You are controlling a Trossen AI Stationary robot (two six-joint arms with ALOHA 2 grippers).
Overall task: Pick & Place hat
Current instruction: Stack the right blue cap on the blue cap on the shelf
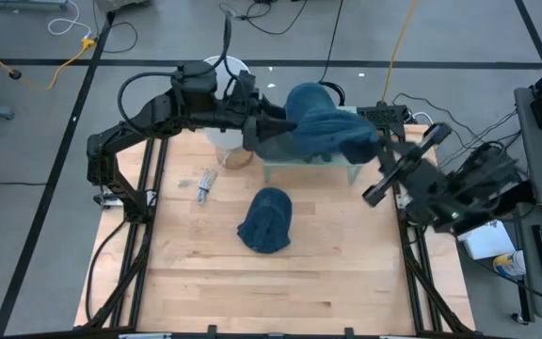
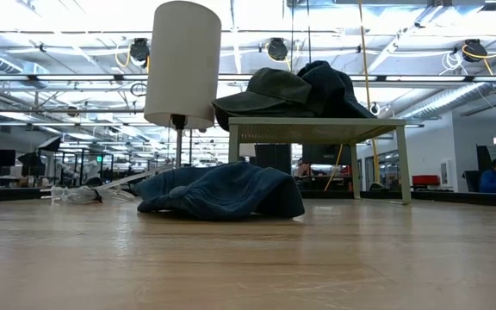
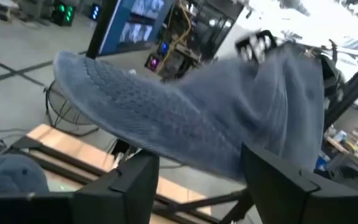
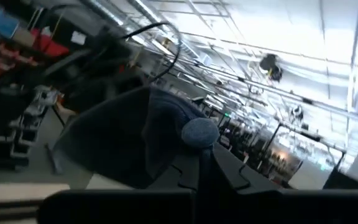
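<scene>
A blue knit hat (image 1: pixel 327 127) (image 3: pixel 185 112) is over the small pale stand (image 1: pixel 309 169) (image 2: pixel 317 129) at the table's far side. My left gripper (image 1: pixel 276 122) (image 3: pixel 197 186) reaches in from the left and is opening around the hat. My right gripper (image 1: pixel 393 151) is shut on the hat's right end (image 4: pixel 135 137). A dark brimmed cap (image 2: pixel 265 90) lies on the stand top. A second blue hat (image 1: pixel 266 221) (image 2: pixel 222 191) lies flat on the tabletop in front of the stand. My right gripper has the blue knit hat by its top; my left gripper's two fingers (image 3: pixel 135 180) are open. The fingers come roughly level from the table's left. The hat spreads away from them toward the right arm, above the stand. Whether it rests on the stand I cannot tell.
A white cylinder (image 2: pixel 183 65) (image 1: pixel 224 71) stands left of the stand. A small pale bundle (image 1: pixel 205 184) lies on the table's left part. The near half of the wooden tabletop (image 1: pixel 280 292) holds nothing. Metal frame rails run along both table sides.
</scene>
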